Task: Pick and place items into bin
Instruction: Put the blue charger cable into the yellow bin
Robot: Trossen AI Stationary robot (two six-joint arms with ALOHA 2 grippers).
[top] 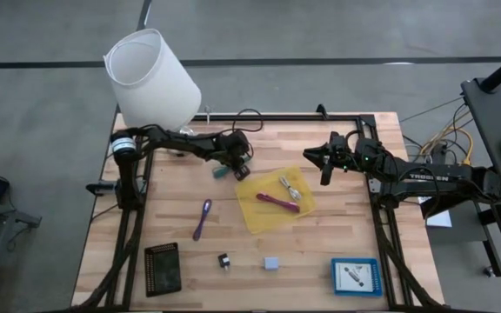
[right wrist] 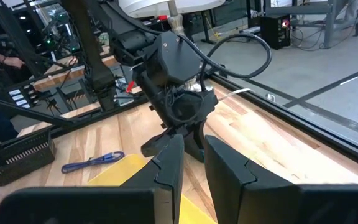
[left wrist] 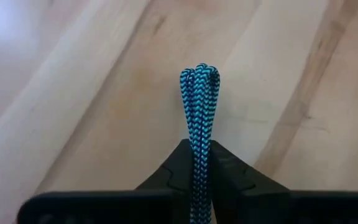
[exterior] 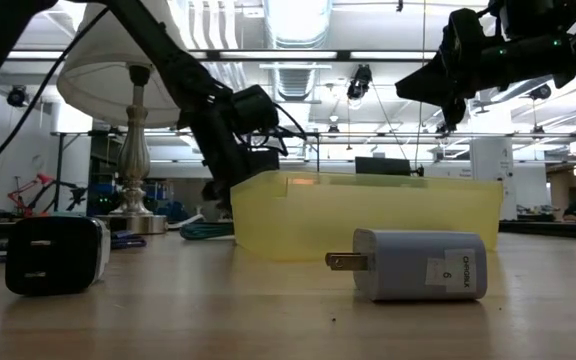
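My left gripper [left wrist: 199,171], left of centre in the high view, is clamped on the teal cord [left wrist: 199,106], whose loose tail could snag the bin [top: 252,214] rim; the right gripper [right wrist: 191,163] hovers slightly parted and empty.

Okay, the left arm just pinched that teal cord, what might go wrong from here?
1. The left gripper is shut on only a folded loop of the teal braided cord; the loop might slip out during the lift.
2. The rest of the cord lies on the wooden table beside the shallow yellow plastic bin, so its trailing end may drape outside the rim.
3. The right gripper hovers near the bin; a carry across could crowd it.
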